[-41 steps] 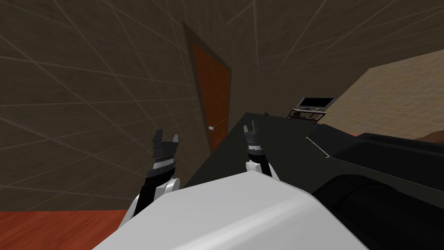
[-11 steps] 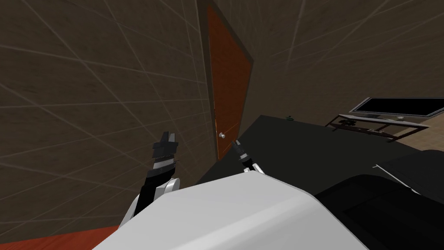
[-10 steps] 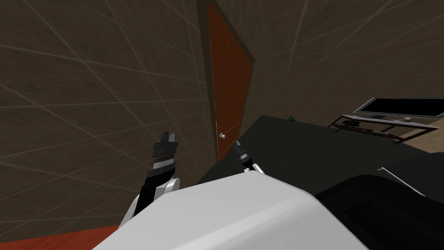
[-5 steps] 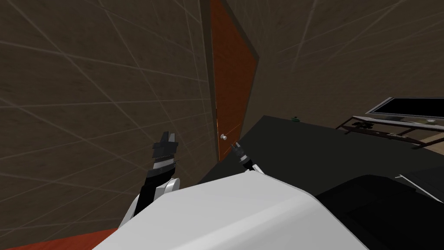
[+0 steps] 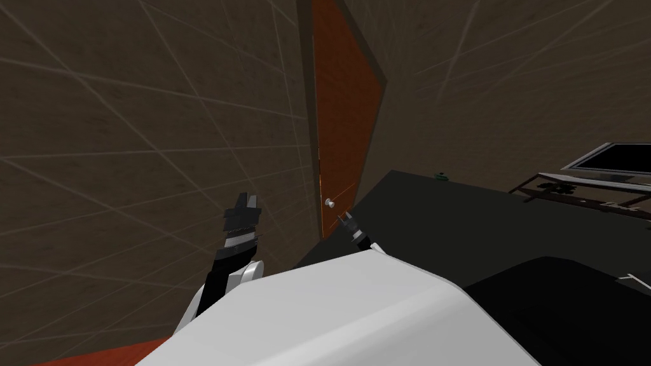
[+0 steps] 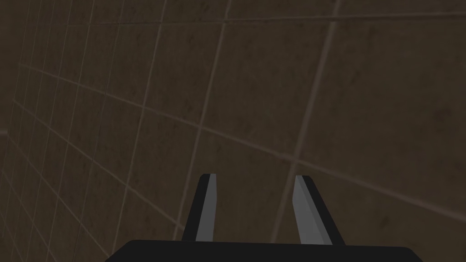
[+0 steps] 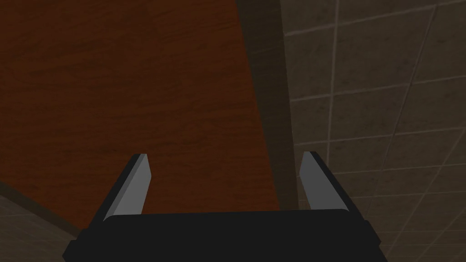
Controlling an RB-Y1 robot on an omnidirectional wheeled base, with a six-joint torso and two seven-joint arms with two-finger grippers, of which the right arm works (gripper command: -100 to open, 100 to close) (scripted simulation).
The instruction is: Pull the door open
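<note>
A reddish-brown wooden door (image 5: pixel 343 114) stands shut in a dark frame in the tiled wall, with a small pale round knob (image 5: pixel 330 203) low on its left edge. My right gripper (image 5: pixel 346 221) is just below and right of the knob, close to it and apart from it. In the right wrist view that gripper (image 7: pixel 225 163) is open wide, facing the door panel (image 7: pixel 127 91) and the frame (image 7: pixel 266 91), with nothing between its fingers. My left gripper (image 5: pixel 245 206) is held up near the wall, left of the door; its fingers (image 6: pixel 207 204) stand apart and empty.
A dark floor (image 5: pixel 445 216) stretches right of the door, with a small green object (image 5: pixel 440 176) on it by the wall. A flat screen (image 5: pixel 610 159) sits on a low stand (image 5: pixel 572 190) at far right. A bulky black shape (image 5: pixel 559 298) lies at lower right.
I have moved closer to the door, which now looms larger. My right gripper has reached forward and turned, ending up near the knob. The left arm has kept its pose.
</note>
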